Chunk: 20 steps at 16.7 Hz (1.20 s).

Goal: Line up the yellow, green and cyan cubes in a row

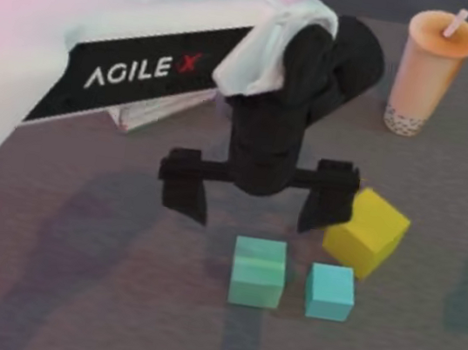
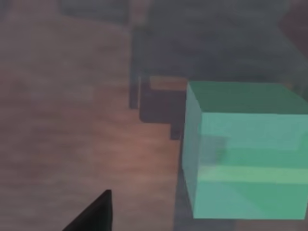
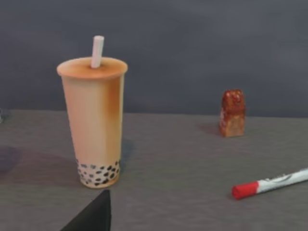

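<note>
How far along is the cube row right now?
Green cube and cyan cube already sit side by side with a small gap, looking aligned. Yellow cube lies behind the cyan one, rotated and out of line. The left gripper hovers open over the table behind the green cube, holding nothing. Left: bring yellow into the row.

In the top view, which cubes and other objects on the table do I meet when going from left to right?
Green cube → cyan cube → yellow cube → bubble tea cup. The open left gripper hovers above them, behind the green cube.
</note>
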Each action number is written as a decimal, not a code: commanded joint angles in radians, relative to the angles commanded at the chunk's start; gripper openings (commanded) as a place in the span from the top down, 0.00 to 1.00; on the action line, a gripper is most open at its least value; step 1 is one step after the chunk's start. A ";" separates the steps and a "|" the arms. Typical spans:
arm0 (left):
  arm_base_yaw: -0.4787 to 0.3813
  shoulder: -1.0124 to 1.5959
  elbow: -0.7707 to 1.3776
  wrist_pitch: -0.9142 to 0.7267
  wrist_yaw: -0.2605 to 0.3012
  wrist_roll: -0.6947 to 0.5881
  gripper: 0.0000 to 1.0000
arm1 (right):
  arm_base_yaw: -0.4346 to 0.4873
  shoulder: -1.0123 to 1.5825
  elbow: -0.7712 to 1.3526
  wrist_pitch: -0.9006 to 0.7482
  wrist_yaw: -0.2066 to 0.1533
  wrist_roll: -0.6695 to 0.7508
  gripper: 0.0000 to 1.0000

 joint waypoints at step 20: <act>0.725 -1.772 -1.501 0.968 -0.001 0.634 0.00 | 0.375 1.709 1.344 -0.972 -0.001 -0.322 0.00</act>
